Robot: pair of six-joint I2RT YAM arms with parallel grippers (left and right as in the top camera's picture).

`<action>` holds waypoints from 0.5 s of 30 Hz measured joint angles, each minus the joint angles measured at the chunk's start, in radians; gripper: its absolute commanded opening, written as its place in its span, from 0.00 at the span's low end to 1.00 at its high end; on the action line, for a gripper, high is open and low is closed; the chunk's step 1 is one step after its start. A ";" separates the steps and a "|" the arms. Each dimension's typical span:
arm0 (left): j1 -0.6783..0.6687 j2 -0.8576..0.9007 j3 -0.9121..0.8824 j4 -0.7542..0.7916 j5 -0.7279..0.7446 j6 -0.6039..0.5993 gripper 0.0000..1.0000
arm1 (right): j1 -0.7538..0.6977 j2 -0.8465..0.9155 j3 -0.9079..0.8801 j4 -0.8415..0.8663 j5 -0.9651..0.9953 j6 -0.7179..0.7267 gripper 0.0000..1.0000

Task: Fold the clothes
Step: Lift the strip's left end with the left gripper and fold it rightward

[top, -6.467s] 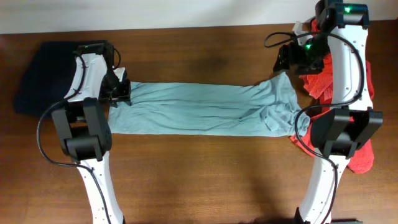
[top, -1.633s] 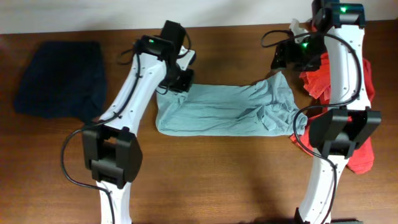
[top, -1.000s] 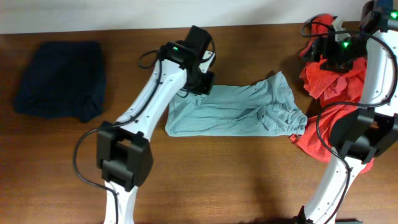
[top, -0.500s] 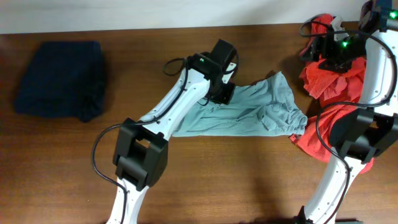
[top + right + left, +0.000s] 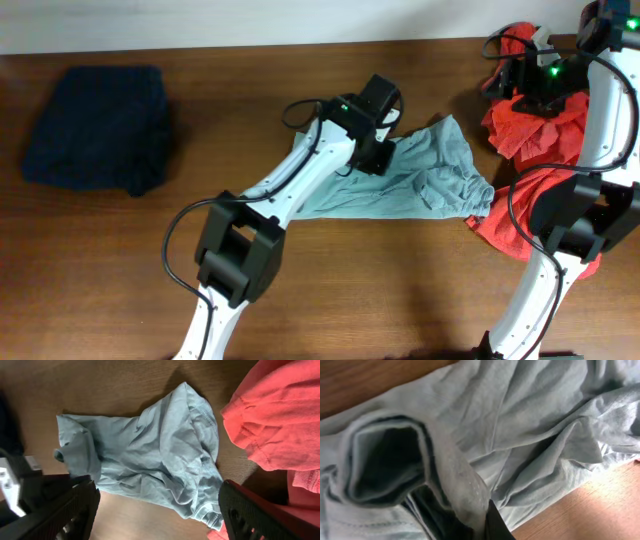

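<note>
The pale blue-grey T-shirt (image 5: 430,180) lies crumpled on the wooden table, right of centre. My left gripper (image 5: 378,152) is shut on its left end and holds that end lifted over the shirt's middle. In the left wrist view a fold of the T-shirt (image 5: 520,425) runs down into the left gripper (image 5: 481,527), pinched between the jaws. My right gripper (image 5: 507,78) hangs open above the orange-red shirt (image 5: 535,140) at the far right. From the right wrist, the right gripper (image 5: 160,520) has nothing in it, with the T-shirt (image 5: 150,450) well below and the orange-red shirt (image 5: 270,415) to its right.
A dark navy garment (image 5: 95,130) lies folded at the far left of the table (image 5: 350,290). The orange-red shirt spreads down the right edge beside the right arm's base. A pale wall runs along the table's far edge.
The left gripper has carried the T-shirt's left end steadily to the right, doubling the shirt over itself. The right arm drew back up to the right earlier and has since stayed still.
</note>
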 measured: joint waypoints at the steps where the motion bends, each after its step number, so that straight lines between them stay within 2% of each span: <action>1: -0.003 0.005 0.000 0.002 0.000 -0.001 0.01 | 0.000 0.000 0.000 -0.001 0.000 0.000 0.79; 3: -0.009 0.013 0.000 0.004 0.000 -0.003 0.04 | 0.000 0.000 0.000 -0.002 0.000 0.000 0.79; 4: -0.012 0.016 0.000 0.007 0.000 -0.003 0.17 | 0.000 0.000 0.000 -0.003 0.000 0.000 0.79; 6: -0.016 0.021 0.000 0.014 0.001 -0.007 0.50 | 0.000 0.000 0.000 -0.003 0.000 0.000 0.79; 10: -0.028 0.024 0.000 0.046 0.005 -0.007 0.98 | 0.000 0.000 0.000 -0.003 0.000 0.000 0.80; 15: -0.034 0.024 0.008 0.042 0.015 -0.011 0.99 | 0.000 0.000 0.000 -0.003 0.000 0.000 0.80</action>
